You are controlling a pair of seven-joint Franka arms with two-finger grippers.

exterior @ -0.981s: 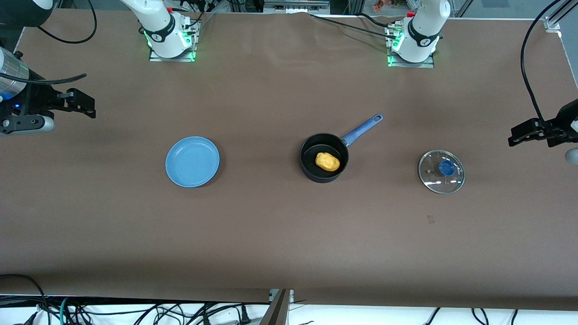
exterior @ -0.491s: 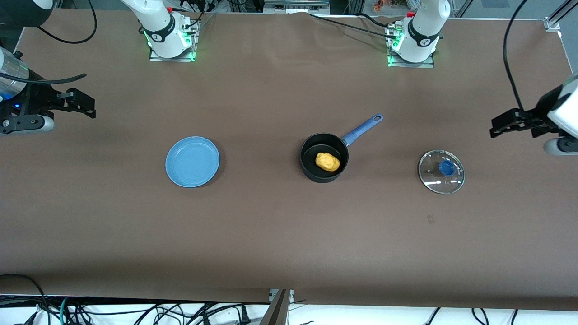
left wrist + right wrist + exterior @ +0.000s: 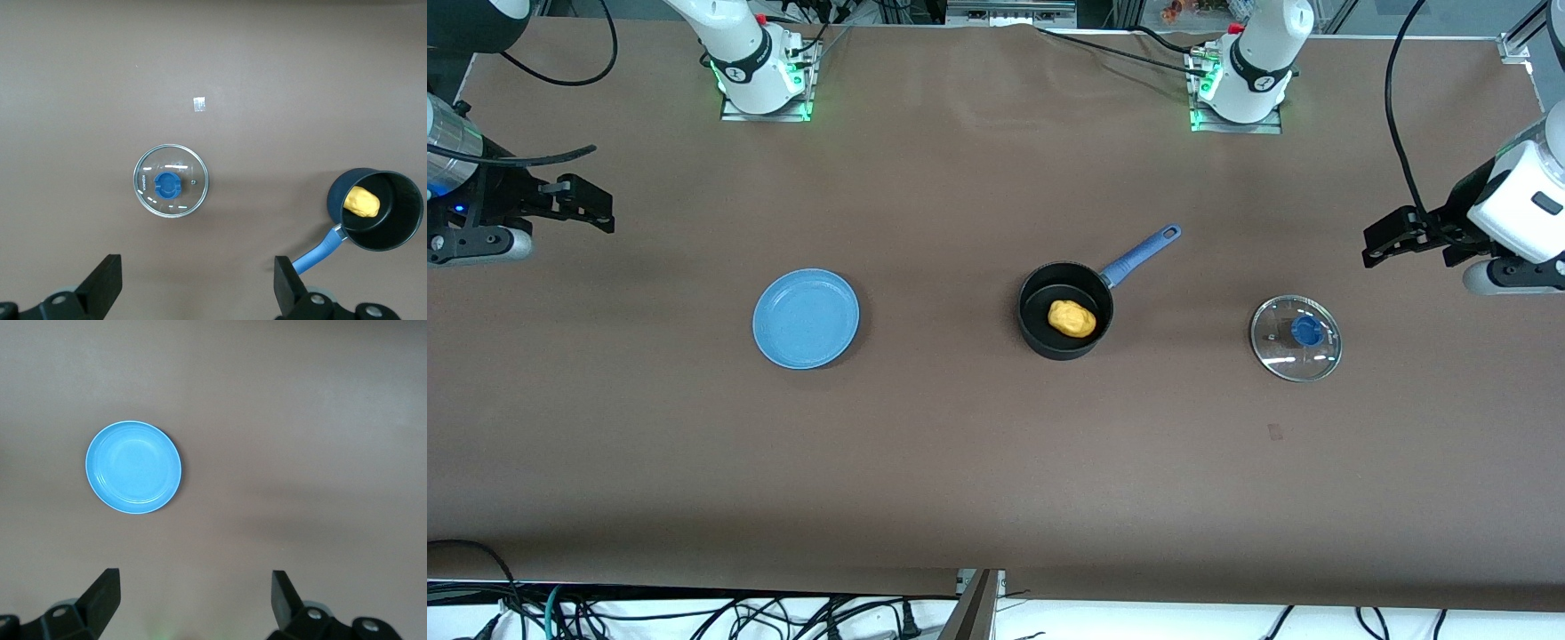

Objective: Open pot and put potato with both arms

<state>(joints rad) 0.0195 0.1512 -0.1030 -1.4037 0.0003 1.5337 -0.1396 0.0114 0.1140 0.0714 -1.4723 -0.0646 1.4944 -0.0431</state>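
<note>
Front view: I see the potato in the pot; glass lid beside it, under my empty, spread left pincer; right pincer spread, waiting.

We see a black pot with a blue handle at the centre of the frame, and inside it a yellow-orange potato. At centre right lies a clear glass lid with a blue knob and a silvery rim, and at centre left a plain light-blue plate, all on a uniform brown table. At the frame's edges, the left gripper and right gripper are black, on white arms.
</note>
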